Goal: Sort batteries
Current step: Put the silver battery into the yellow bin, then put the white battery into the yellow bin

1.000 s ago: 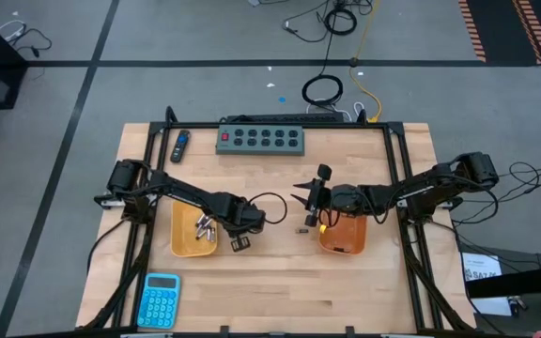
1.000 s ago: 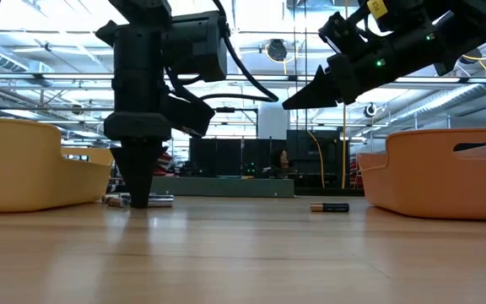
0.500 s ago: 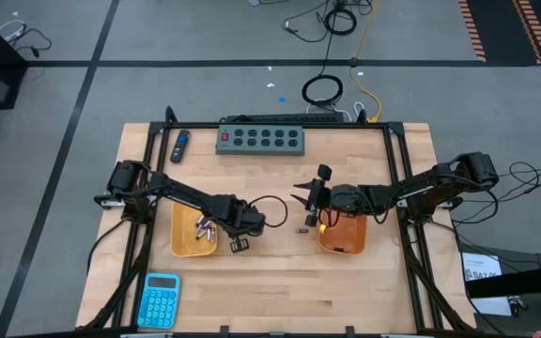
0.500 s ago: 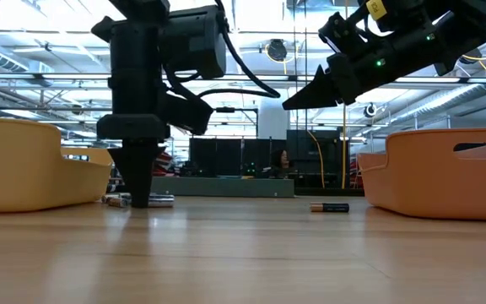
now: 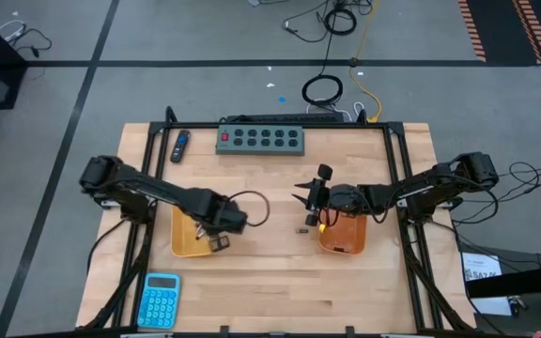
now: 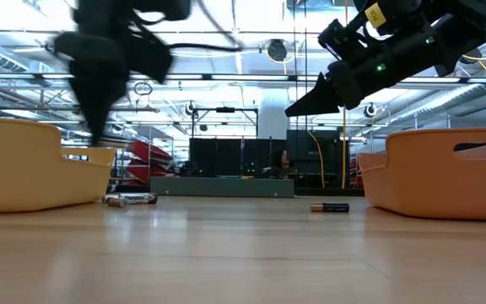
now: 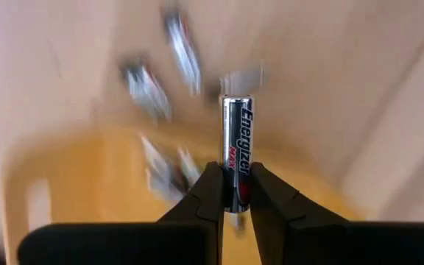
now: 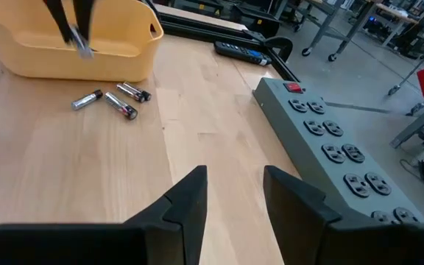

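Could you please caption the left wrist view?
Left gripper holds a battery upright above the yellow bin.

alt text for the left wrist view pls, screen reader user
The left gripper is shut on a silver Energizer battery, holding it upright between its two dark fingers. Behind it, heavily blurred, lie a yellow bin with a few more batteries inside and the pale wooden table.

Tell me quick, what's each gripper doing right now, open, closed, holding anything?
Left gripper: shut on a battery, over the yellow bin.
Right gripper: open, holding nothing, raised beside the orange bin.
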`<state>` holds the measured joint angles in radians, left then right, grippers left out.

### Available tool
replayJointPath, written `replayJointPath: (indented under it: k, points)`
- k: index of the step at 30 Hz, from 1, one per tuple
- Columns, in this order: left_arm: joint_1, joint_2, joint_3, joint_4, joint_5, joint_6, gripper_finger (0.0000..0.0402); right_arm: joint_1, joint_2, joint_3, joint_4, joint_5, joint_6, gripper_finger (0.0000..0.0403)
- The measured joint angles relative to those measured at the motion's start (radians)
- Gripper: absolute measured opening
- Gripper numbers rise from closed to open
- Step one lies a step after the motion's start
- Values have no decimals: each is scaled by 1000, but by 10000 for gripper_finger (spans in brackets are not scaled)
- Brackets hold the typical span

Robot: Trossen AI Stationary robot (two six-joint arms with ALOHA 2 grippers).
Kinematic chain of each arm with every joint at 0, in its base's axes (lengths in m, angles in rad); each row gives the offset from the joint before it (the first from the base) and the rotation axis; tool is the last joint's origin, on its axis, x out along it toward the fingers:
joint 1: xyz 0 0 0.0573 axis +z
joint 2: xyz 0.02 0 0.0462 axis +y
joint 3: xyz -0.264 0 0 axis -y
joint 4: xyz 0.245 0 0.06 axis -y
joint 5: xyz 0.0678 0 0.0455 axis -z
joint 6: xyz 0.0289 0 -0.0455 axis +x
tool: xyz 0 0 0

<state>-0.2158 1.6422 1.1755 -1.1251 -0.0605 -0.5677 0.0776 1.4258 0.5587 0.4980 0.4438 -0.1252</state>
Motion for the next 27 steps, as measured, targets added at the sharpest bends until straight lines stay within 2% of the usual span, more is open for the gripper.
replayJointPath:
  k: [5, 10, 14, 24, 27]
  points:
    - [-73, -66, -104, -27, 71, -101, 45, 0, 0, 0, -2, 0, 9, 125]
    - [-109, -59, -206, 6, 23, -164, 49, 3, 0, 0, -2, -2, 9, 125]
    - [-115, -58, -261, 77, 18, -207, 76, 10, 0, 0, -2, -4, 9, 125]
    - [-115, -58, -253, 26, 0, -215, 159, 16, 0, 0, -7, -5, 4, 125]
    - [-114, -58, -184, -68, -84, -209, 168, 16, 0, 0, -16, -5, 7, 125]
